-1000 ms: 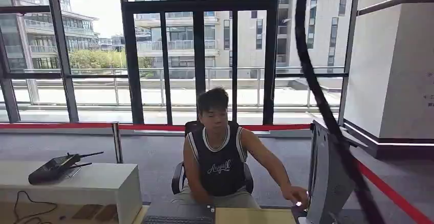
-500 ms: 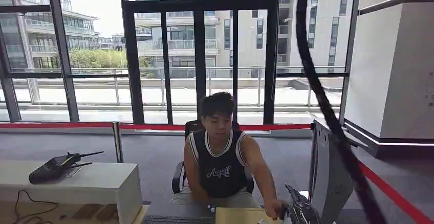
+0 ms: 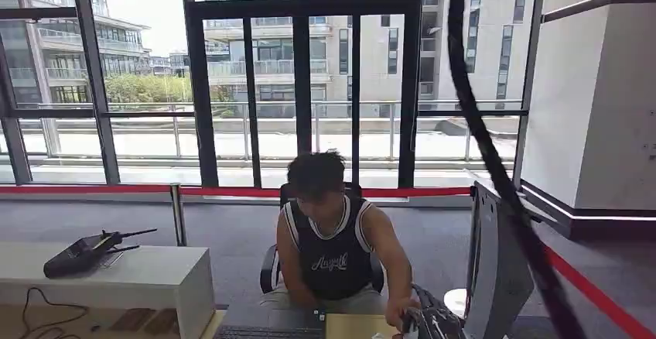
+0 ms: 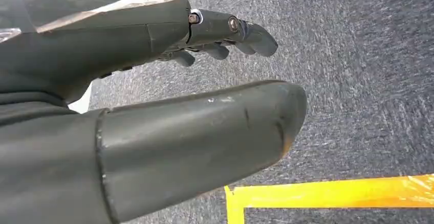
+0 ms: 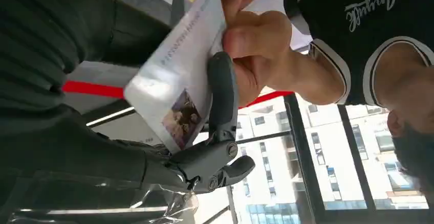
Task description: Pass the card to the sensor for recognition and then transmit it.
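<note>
So the white printed ID card with a small photo [image 5: 174, 88] sits pinched in the right hand [image 5: 204, 147], its long axis running straight into the seated person's hand [image 5: 253, 45] gripping the far end, while the left hand [image 4: 153, 81] hangs slack and holds nothing.

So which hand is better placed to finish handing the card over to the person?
The right hand. It holds the card, and the person's hand already grips the card's other end. The left hand is open, over the carpet floor.

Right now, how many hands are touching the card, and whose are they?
Robot hands on the white printed card: 1, the right hand
Person's hands on it: 1
Robot hands off it: 1, the left hand
Total touching: 2
</note>
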